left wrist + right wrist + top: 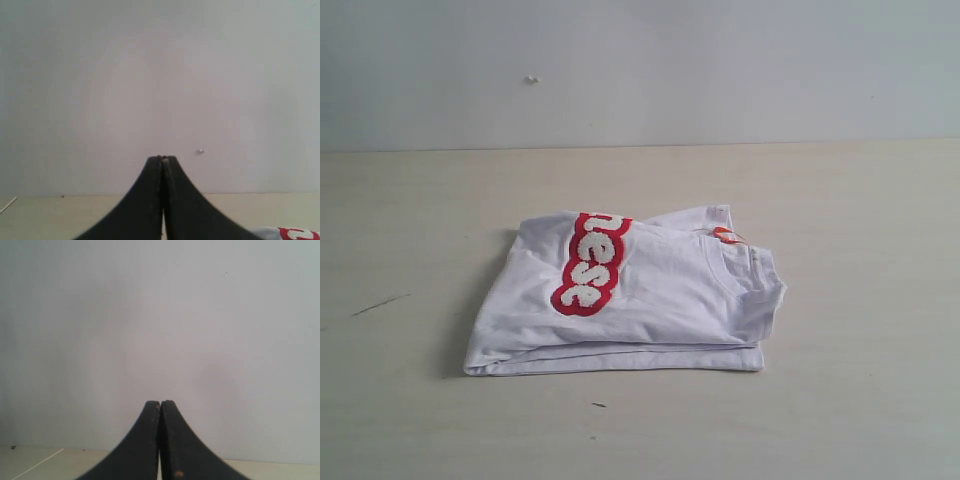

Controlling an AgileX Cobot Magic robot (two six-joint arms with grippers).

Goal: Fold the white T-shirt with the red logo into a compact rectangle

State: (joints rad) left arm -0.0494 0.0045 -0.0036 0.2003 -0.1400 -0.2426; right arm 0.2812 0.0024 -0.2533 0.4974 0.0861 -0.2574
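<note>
The white T-shirt is seen lying on the table as a layered bundle, a little toward 6 o'clock from the middle of the exterior view. The red logo is left on top at the bundle's 10 o'clock side and is cut by a fold, so only some letters are shown. The ribbed collar is turned to 3 o'clock, and the orange neck tag peeks out near 1 o'clock. The layers along the 6 o'clock edge are stacked roughly flush, so the folding is judged done or nearly so — though the outline is skewed rather than truly rectangular.

The left gripper is pressed fully closed with nothing between its jaws, and the right gripper likewise. Both are held clear of the cloth and aimed at the bare wall, presumably so that the fold is not disturbed.

The whole shirt is given only by the exterior view, where neither arm is shown. The closed jaws are given only by the wrist views — a sliver of shirt with some red is caught at the edge of the left one, none in the right.
</note>
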